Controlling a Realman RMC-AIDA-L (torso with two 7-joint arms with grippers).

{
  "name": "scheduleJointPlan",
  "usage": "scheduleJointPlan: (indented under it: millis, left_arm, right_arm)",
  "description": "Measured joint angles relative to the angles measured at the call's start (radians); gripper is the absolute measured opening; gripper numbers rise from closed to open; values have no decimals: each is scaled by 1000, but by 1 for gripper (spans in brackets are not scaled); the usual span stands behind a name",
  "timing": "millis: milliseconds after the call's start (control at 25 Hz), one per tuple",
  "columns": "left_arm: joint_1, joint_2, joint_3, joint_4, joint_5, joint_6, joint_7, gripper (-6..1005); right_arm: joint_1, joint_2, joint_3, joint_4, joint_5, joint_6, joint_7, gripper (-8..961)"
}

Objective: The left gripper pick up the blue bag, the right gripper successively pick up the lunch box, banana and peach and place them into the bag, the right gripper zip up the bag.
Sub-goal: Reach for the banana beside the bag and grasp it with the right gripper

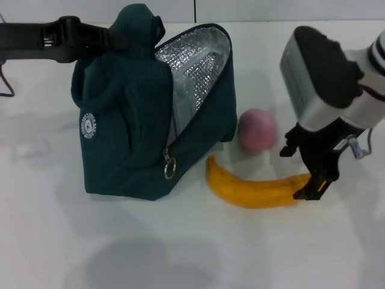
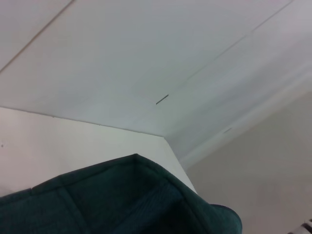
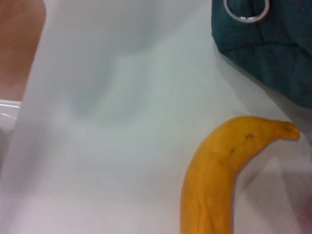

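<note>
1. Overhead, in the head view, we see the blue bag (image 1: 138,132) standing on the white table (image 1: 48,241), its top unzipped so the silver foil lining (image 1: 195,66) shows and the ring zip pull (image 1: 169,167) hangs at its front. Our left gripper (image 1: 117,39) meets the bag's handles (image 1: 141,24); we cannot tell how its fingers stand. The peach (image 1: 258,129) lies just beside the bag, and the banana (image 1: 252,189) lies in front of the peach. Our right gripper (image 1: 314,180) is down at the banana's far end, fingers parted around it.
2. Through the left wrist view we see only teal bag fabric (image 2: 126,200) against pale wall.
3. Through the right wrist view, the banana (image 3: 219,180) lies on the table near the bag's corner (image 3: 268,48) and ring pull (image 3: 246,12).
</note>
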Motion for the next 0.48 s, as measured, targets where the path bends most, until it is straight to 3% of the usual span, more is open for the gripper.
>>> scheduleJointPlan:
  millis: [480]
  left_arm:
    - [-22,-2,24,1,-1,1,-1,39]
  right_arm:
    - [9,3,-97,69,51,98,-12,815]
